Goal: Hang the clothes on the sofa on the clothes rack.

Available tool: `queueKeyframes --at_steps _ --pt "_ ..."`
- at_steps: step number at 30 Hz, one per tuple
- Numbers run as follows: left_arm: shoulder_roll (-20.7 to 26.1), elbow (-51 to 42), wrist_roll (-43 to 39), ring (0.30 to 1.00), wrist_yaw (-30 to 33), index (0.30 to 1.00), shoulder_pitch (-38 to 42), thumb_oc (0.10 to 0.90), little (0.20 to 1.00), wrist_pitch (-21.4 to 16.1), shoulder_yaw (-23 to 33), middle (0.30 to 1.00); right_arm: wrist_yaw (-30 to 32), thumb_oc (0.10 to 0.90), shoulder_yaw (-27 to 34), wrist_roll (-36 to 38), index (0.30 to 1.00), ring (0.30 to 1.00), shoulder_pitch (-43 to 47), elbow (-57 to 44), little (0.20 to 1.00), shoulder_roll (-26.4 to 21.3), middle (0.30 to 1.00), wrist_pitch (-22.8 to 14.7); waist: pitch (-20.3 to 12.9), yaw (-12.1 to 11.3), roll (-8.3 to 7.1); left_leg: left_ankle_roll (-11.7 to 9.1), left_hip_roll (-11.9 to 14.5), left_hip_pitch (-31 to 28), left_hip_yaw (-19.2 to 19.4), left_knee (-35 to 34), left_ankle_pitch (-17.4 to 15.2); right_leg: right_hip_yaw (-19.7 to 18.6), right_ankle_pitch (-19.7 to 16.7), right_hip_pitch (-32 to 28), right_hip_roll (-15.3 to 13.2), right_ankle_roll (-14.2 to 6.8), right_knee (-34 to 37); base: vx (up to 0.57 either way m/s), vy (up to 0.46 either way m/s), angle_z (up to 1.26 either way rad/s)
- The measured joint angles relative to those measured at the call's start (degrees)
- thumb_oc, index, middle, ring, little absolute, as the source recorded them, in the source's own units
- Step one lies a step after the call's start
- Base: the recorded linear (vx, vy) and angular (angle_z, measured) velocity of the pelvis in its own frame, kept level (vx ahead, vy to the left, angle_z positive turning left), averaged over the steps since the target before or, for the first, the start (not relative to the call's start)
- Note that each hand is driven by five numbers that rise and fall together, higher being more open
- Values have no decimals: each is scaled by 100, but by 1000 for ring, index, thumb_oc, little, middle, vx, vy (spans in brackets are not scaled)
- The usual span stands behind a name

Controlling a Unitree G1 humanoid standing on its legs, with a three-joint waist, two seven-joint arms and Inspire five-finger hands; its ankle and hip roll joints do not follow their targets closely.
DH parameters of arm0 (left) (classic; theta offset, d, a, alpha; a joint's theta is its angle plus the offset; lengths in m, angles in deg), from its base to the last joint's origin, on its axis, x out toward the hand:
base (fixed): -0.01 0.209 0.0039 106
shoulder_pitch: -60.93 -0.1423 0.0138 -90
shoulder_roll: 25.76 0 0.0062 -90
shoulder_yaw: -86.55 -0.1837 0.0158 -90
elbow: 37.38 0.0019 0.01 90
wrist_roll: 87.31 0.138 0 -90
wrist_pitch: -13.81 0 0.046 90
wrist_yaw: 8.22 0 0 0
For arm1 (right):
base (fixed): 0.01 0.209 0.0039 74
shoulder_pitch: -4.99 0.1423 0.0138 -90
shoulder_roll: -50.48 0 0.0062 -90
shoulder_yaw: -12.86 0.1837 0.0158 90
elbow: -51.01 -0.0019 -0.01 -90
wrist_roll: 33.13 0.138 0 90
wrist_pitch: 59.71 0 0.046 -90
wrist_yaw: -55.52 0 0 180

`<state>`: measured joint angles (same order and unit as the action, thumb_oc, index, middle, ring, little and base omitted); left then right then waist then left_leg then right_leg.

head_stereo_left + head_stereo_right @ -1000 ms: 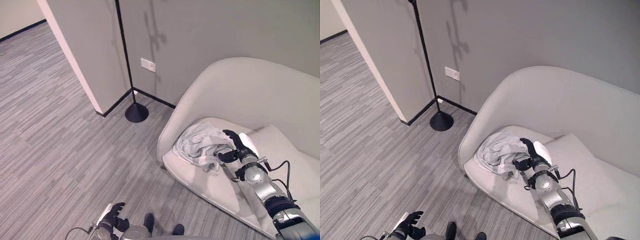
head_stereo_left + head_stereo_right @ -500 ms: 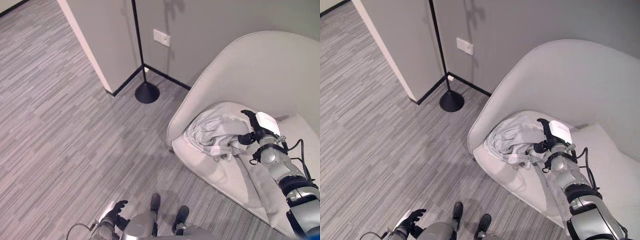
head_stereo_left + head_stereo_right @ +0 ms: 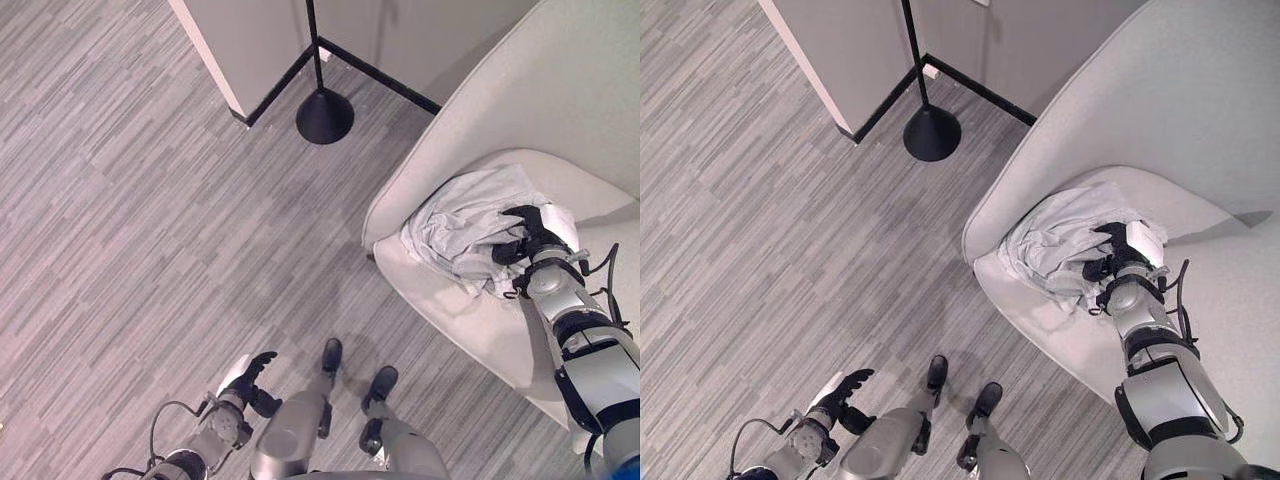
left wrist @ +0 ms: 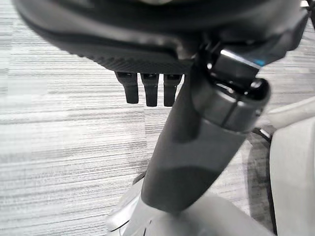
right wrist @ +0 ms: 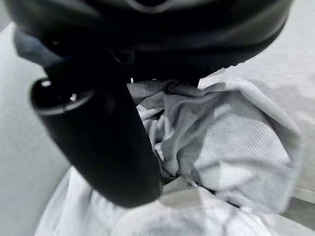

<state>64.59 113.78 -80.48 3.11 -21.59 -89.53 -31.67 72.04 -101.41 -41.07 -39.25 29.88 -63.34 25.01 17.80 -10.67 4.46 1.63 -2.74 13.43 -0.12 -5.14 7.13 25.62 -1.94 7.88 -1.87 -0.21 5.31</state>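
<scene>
R hand (image 3: 527,236) now dug deeper into crumpled grey garment (image 3: 456,224) on sofa (image 3: 560,90).
Fingers still mostly spread, starting to close on cloth; L hand (image 3: 250,374) relaxed open, well apart from sofa.

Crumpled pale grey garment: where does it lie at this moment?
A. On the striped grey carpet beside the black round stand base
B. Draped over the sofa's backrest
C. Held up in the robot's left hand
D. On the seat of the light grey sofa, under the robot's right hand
D: the crumpled pale grey garment lies bunched on the light grey sofa seat, with the right hand resting on it.
</scene>
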Motion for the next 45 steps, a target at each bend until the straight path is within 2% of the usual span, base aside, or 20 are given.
queueKeyframes --at_steps 2,4,6,7,9,12,15,17,18,20,21,22,26,29,31,35,40,42,45 --pt "-46 6 0 900 59 900 13 800 900 3 165 900 3 400 -84 -85 300 300 -82 -477 300 -3 300 123 0 36 -4 0 0 -21 30 17 0 -14 -3 -25 -2 -1 -1 4 -7 -2" --pt "-62 -8 13 900 98 900 18 800 900 16 343 900 10 400 -71 -417 300 300 -566 -1914 300 -181 300 272 15 153 -31 1 2 -147 35 36 0 -22 -7 -162 -3 -5 -1 -5 -40 -1" --pt "-62 -18 54 900 103 900 35 800 900 26 461 900 25 400 46 -784 300 300 -1077 -3334 300 -509 300 218 37 237 -89 1 11 -391 72 20 0 -107 -7 -383 -2 -5 0 -16 -59 -11" --pt "-20 -17 55 900 122 900 30 800 900 30 523 900 119 400 224 -1010 300 300 -1224 -3878 300 -566 300 104 -9 341 -232 0 19 -554 111 11 -1 -145 -6 -531 2 -7 1 -20 -55 -16" --pt "10 -50 81 900 118 900 46 800 900 29 558 900 190 400 585 -1254 300 300 -1318 -4061 300 -570 300 93 -114 368 -415 -3 40 -603 130 6 -5 -222 -1 -566 17 -9 1 -37 -89 -14" --pt "19 -173 283 900 65 900 58 800 900 107 556 900 247 400 1120 -1451 300 300 -1496 -4295 300 -684 300 172 -218 436 -565 -18 68 -713 177 1 -34 -312 5 -645 36 -7 4 -25 -72 -9" --pt "86 -739 283 900 14 900 -248 800 900 127 718 900 282 400 1630 -1635 300 300 -1750 -4773 300 -703 300 161 -244 488 -576 -20 75 -921 236 -4 -43 -386 -11 -835 34 -28 4 -37 -36 -16" --pt "184 -1113 261 900 2 900 -422 800 900 134 731 900 348 400 1759 -1638 300 300 -1873 -5028 300 -734 300 163 -431 521 -571 -86 95 -1014 316 -26 -172 -470 1 -895 43 -50 4 -62 -60 -20" --pt "349 -1754 228 900 -110 900 -583 800 900 328 730 900 310 400 1842 -1644 300 300 -1955 -5330 300 -829 300 238 -509 585 -543 -78 102 -1047 336 -8 -165 -476 -6 -924 44 -56 11 -79 -88 -7" --pt "737 -2923 206 900 -147 900 -813 800 900 351 803 900 294 400 1996 -1652 300 300 -2015 -5938 300 -855 300 278 -524 579 -514 7 107 -1169 368 -6 -96 -510 -22 -1026 49 -36 3 -60 -83 -10" --pt "947 -3724 208 900 -88 900 -737 800 900 349 948 900 294 400 1997 -1667 300 300 -1938 -6337 300 -990 300 247 -554 576 -460 8 111 -1311 407 -5 -99 -555 -19 -1163 54 -33 4 -46 -77 -11" --pt "959 -4100 208 900 37 900 -618 800 900 236 1126 900 299 400 1993 -1668 300 300 -1840 -6549 300 -1107 300 202 -584 572 -422 -5 112 -1388 409 -6 -116 -560 -15 -1239 54 -32 4 -34 -77 -7" --pt "880 -4719 211 900 608 900 244 800 900 -88 1449 900 393 400 1859 -1856 300 300 -1028 -6769 300 -1263 300 -23 -891 602 -382 -45 133 -1500 460 -5 -166 -619 3 -1331 80 -6 3 -41 -90 -8" --pt "883 -4696 213 900 834 900 632 800 900 -134 1281 900 541 400 1571 -1848 300 300 -315 -6717 300 -1300 300 -14 -945 671 -382 -45 155 -1565 511 -3 -165 -668 5 -1367 100 0 4 -13 -43 -10" --pt "767 -4590 206 900 891 900 807 800 900 -270 990 900 848 400 1406 -1810 300 300 96 -6719 300 -1294 300 -58 -1036 721 -422 -63 168 -1613 536 -3 -183 -699 24 -1404 112 26 4 -10 -58 -8" --pt "262 -4453 -304 900 900 900 982 800 900 -273 405 900 989 400 1062 -1753 300 300 834 -6684 300 -1293 300 -16 -1095 826 -470 -63 181 -1652 589 -2 -183 -762 26 -1420 125 32 3 -8 -36 -7" --pt "11 -4226 -851 900 382 900 1104 800 900 -286 -450 900 1087 400 668 -1753 300 300 1544 -6449 300 -1270 300 -26 -1138 927 -526 -63 185 -1701 603 -3 -189 -777 26 -1467 129 33 3 -1 -7 -2" --pt "-209 -3916 -951 900 177 900 1107 800 900 -298 -717 900 1168 400 609 -1714 300 300 1762 -6381 300 -1136 300 21 -1176 977 -549 -62 191 -1719 648 -3 -194 -834 27 -1467 132 32 4 -7 -20 -12" --pt "-600 -3277 -993 900 249 900 1181 800 900 -288 -742 900 1184 400 555 -1569 300 300 1872 -6420 300 -737 300 40 -1192 1083 -562 -61 202 -1765 731 -4 -211 -926 26 -1483 139 32 3 0 -17 -14"
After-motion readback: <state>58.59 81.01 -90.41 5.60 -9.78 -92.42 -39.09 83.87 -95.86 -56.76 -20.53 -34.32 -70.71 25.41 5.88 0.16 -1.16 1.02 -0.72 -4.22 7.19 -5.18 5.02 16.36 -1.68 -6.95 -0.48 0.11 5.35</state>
